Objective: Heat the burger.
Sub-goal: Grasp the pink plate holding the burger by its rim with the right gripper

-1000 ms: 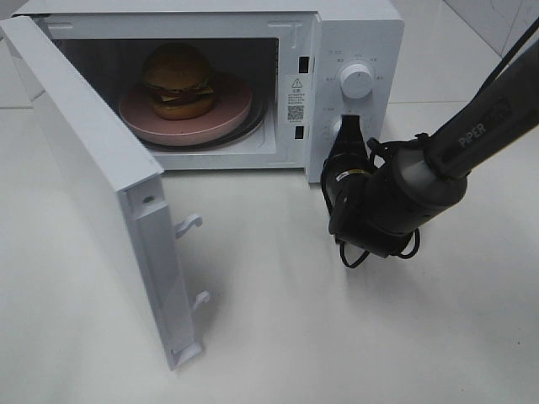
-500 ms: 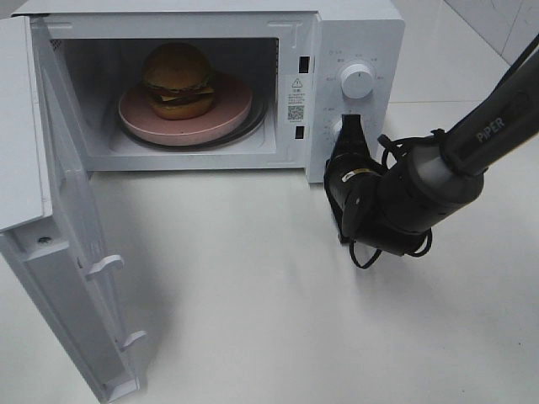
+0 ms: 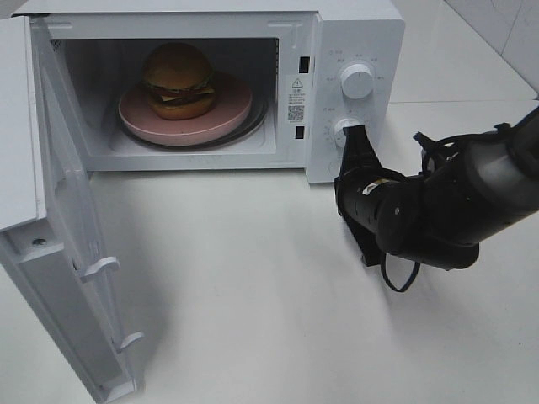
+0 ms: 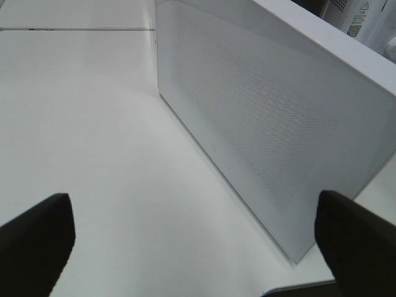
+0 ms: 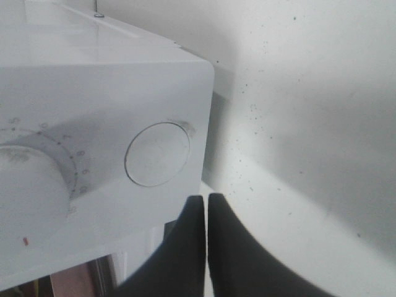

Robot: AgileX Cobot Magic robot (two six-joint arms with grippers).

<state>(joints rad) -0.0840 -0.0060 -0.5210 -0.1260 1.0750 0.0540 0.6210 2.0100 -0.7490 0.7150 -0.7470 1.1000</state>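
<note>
The burger (image 3: 177, 80) sits on a round pink plate (image 3: 229, 118) inside the white microwave (image 3: 354, 34). The microwave's door (image 3: 59, 252) stands swung wide open at the left. My right gripper (image 3: 354, 141) is shut and empty, its tip just in front of the lower knob (image 3: 343, 130) on the control panel. In the right wrist view its closed fingertips (image 5: 206, 201) point at the panel just under a flat round button (image 5: 157, 154), beside a dial (image 5: 28, 185). My left gripper (image 4: 198, 241) is open with nothing between its fingers, facing the door's outer face (image 4: 266, 124).
An upper knob (image 3: 357, 81) sits above the lower one. The right arm's dark body and cable (image 3: 438, 210) lie over the white table to the right of the microwave. The open door juts toward the table's front left.
The door has swung a little wider open. My right gripper has drawn back from the panel, down and to the right. The burger has not moved.
</note>
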